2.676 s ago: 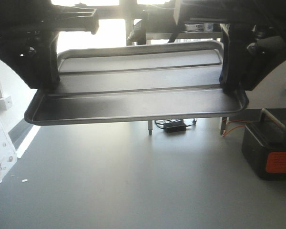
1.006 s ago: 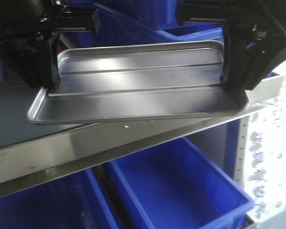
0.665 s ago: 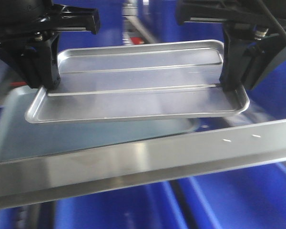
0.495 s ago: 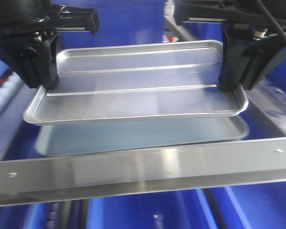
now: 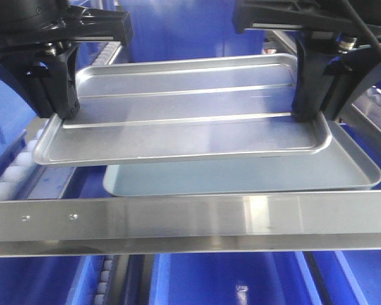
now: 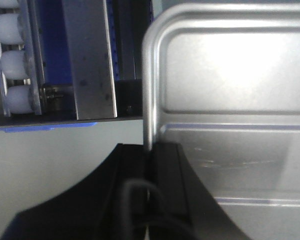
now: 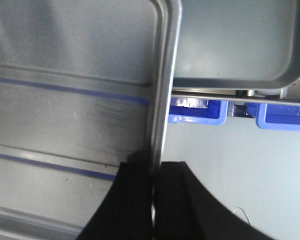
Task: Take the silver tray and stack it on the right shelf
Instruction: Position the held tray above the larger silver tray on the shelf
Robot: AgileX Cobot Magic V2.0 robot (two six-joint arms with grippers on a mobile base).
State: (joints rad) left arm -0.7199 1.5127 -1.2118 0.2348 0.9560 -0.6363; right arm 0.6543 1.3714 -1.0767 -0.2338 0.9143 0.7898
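Observation:
The silver tray (image 5: 190, 130), shiny with two long ridges, hangs level in the air between both arms. My left gripper (image 5: 60, 113) is shut on its left rim, and my right gripper (image 5: 308, 115) is shut on its right rim. The left wrist view shows the silver tray (image 6: 230, 95) with my left gripper (image 6: 150, 150) clamped over its edge. The right wrist view shows the silver tray (image 7: 70, 100) pinched by my right gripper (image 7: 157, 167). The tray hovers over the right shelf (image 5: 178, 219), whose front crossbar has two small holes near its left end.
A larger, duller grey tray (image 5: 254, 175) lies on the shelf just under the silver one, offset to the right. Rows of white wheels (image 5: 13, 175) run along the rack's sides. Blue bins (image 5: 228, 279) sit below the crossbar and behind the rack.
The view has swung along the racks: the crossbar is now level and shows two holes at left, and the grey tray sits further right. Both grippers keep hold of the silver tray.

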